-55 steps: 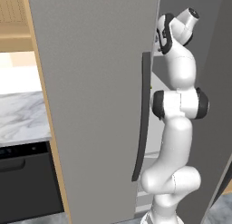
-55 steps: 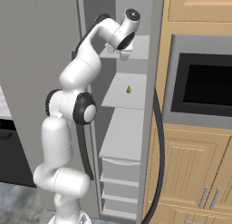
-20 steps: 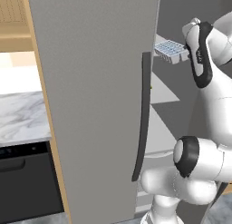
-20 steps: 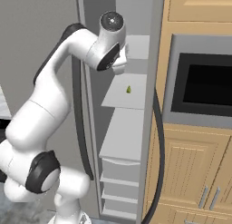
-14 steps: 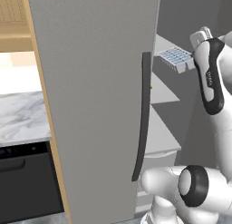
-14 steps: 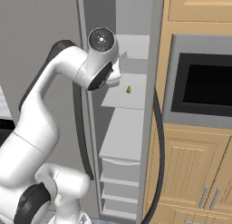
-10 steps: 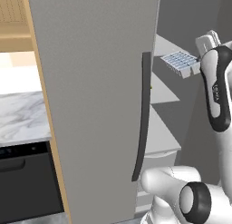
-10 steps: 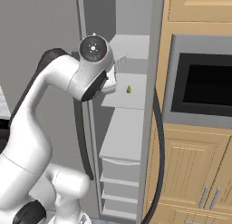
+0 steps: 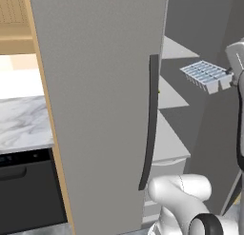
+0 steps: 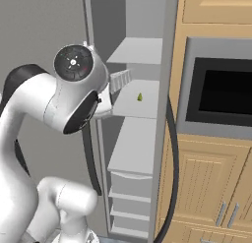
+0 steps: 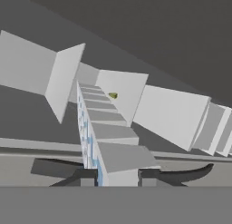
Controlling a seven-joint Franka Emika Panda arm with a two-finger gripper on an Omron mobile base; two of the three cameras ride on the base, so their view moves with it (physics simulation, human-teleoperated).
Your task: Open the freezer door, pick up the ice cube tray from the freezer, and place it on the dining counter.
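The pale blue-grey ice cube tray (image 9: 206,76) hangs level in the air, just outside the freezer (image 9: 172,93). My gripper (image 9: 229,80) is shut on its right end. In the hand view the tray (image 11: 106,141) runs away from my gripper (image 11: 118,177), pinched between both fingertips. In the right base view the tray (image 10: 120,81) shows edge-on beside my arm's big joint, in front of the freezer shelves (image 10: 135,105). The freezer door (image 10: 166,65) stands swung open, its edge and bowed dark handle (image 10: 171,188) toward the camera. The dining counter is out of view.
The wider grey door (image 9: 95,110) with its dark handle (image 9: 151,120) stands left of the freezer. A marble counter (image 9: 21,122) over a black appliance front lies far left. A black built-in oven (image 10: 221,97) and wood cabinets (image 10: 206,188) are on the right. A small green thing (image 10: 140,97) sits on a freezer shelf.
The arm has drawn back out of the freezer, carrying the tray to the right in the left base view. The gripper has stayed shut on the tray.
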